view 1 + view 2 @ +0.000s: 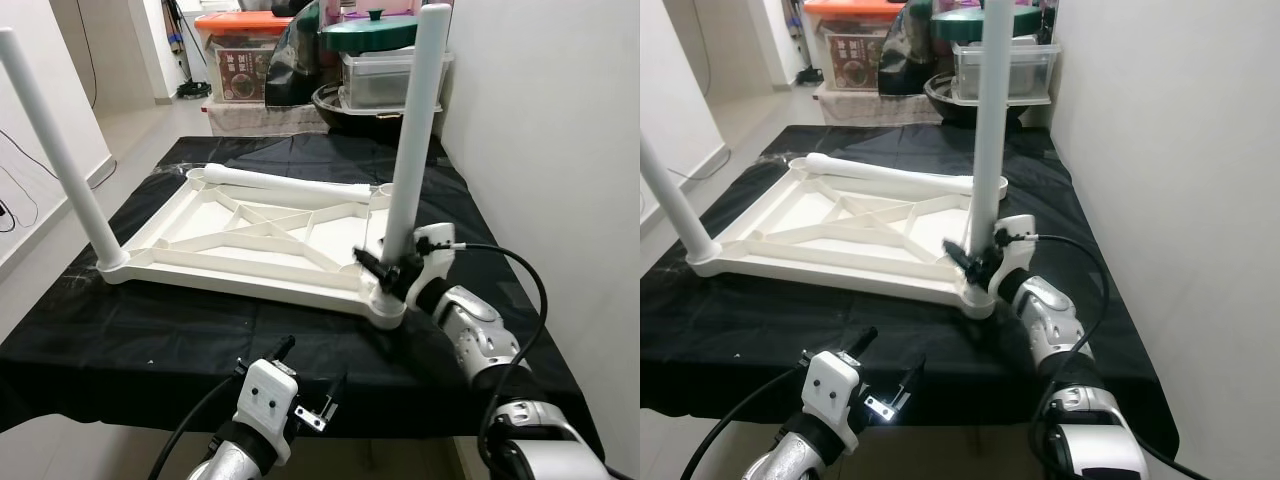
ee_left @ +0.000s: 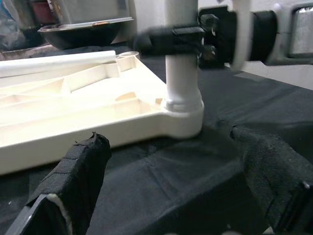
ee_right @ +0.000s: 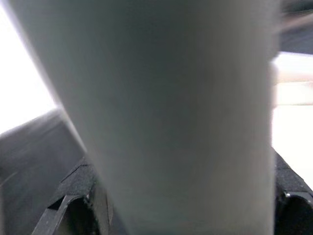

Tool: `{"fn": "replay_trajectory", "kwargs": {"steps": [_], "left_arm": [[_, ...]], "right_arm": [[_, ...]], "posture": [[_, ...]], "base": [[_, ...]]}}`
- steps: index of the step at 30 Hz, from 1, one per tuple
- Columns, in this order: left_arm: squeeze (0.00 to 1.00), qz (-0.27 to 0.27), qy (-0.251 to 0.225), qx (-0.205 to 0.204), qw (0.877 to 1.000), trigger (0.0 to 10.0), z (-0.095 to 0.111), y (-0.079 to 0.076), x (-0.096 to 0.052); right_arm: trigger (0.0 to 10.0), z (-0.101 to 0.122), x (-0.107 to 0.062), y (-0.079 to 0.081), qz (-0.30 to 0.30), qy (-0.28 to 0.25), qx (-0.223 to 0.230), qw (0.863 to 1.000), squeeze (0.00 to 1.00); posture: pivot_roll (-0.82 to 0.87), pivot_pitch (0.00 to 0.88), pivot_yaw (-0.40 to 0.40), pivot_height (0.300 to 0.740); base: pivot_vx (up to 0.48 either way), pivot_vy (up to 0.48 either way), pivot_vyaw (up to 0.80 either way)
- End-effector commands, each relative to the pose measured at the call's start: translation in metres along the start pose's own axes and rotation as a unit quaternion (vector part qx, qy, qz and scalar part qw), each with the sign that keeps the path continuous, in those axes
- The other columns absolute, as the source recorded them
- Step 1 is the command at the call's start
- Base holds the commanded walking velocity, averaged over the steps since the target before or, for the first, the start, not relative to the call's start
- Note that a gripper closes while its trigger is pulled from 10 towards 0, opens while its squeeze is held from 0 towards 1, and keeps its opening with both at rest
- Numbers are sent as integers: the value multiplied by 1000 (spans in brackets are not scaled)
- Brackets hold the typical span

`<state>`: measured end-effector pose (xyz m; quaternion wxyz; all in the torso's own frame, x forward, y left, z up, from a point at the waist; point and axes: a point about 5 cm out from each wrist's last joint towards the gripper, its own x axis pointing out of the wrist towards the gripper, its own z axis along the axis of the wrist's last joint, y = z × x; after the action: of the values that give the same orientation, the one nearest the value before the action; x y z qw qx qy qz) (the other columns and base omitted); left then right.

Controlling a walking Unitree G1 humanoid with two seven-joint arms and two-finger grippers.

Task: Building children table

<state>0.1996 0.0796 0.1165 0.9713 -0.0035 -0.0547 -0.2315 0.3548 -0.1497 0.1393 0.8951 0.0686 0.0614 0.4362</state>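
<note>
the white table top point(image 1: 250, 235) lies upside down on the black cloth point(image 1: 150, 330), two legs standing and one loose leg point(image 1: 290, 185) lying across it. my right gripper point(image 1: 388, 268) is at the near right leg point(image 1: 410, 150) low, open around it. i think if i push sideways, the leg can lean and jam in its socket point(image 2: 183, 115). the left wrist view shows this socket joint close; the right wrist view gives the leg as a blur. my left gripper point(image 1: 300, 385) waits wide before the table edge.
</note>
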Motion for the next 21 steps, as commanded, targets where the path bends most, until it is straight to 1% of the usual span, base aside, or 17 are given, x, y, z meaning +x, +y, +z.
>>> {"fn": "replay_trajectory", "kwargs": {"steps": [1,2,3,4,5,6,7,8,9,10,13,14,15,16,17,20,21], "left_arm": [[0,-1,13,2,1000,10000,-6,0,-1],[0,-1,14,2,1000,10000,-6,0,-1],[0,-1,14,2,1000,10000,-6,0,-1],[0,0,13,2,1000,10000,-6,0,-1],[0,0,13,2,1000,10000,-6,0,-1],[0,0,14,2,1000,10000,-6,0,-1],[0,0,14,1,1000,10000,-6,0,-1],[0,0,14,1,1000,10000,-6,0,-1],[0,0,14,1,1000,10000,-6,0,-1],[0,0,14,1,1000,10000,-6,0,-1],[0,0,14,1,1000,10000,-6,0,-1],[0,0,14,0,1000,10000,-6,0,-1],[0,0,14,0,1000,10000,-6,0,-1],[0,0,14,0,1000,10000,-6,0,-1],[0,0,14,0,1000,10000,-6,0,-1],[0,0,14,0,1000,10000,-6,0,-1],[0,0,14,-1,1000,10000,-5,0,-1]], "right_arm": [[10000,-19,4,19,119,59,9,991,0],[10000,-20,3,21,146,71,2,987,0],[10000,-20,3,21,146,71,2,987,0],[10000,-19,3,23,167,73,-4,983,0],[10000,-19,3,23,167,73,-4,983,0],[10000,-16,6,24,174,64,-9,983,0],[10000,-9,11,25,177,44,-12,983,0],[10000,-9,11,25,177,44,-12,983,0],[10000,-2,15,26,188,27,-13,982,0],[4941,5,19,27,190,8,-12,982,0],[4941,10,21,28,195,-3,-10,981,0],[0,11,22,30,208,-8,-6,978,0],[0,11,22,30,208,-8,-6,978,0],[0,11,21,32,221,-9,-3,975,0],[0,6,21,34,225,-1,-5,974,0],[0,3,21,35,225,5,-7,974,0],[0,-3,22,33,188,6,-14,982,0]], "posture": [[-5,0,5,740],[-5,0,5,740],[-5,0,5,740],[-5,0,5,740],[-5,0,5,740],[-5,0,5,740],[8,0,2,740],[8,0,2,740],[8,0,2,740],[8,0,2,740],[8,0,2,740],[8,0,2,740],[8,0,2,740],[9,0,-2,740],[9,0,-2,740],[9,0,-2,740],[6,0,-2,740]], "base": [[0,0,0],[0,0,0],[0,0,0],[0,0,0],[0,0,0],[0,0,0],[0,0,0],[0,0,0],[0,0,0],[0,0,0],[0,0,0],[0,0,0],[0,0,0],[0,0,0],[0,0,0],[0,0,0],[0,0,0]]}}
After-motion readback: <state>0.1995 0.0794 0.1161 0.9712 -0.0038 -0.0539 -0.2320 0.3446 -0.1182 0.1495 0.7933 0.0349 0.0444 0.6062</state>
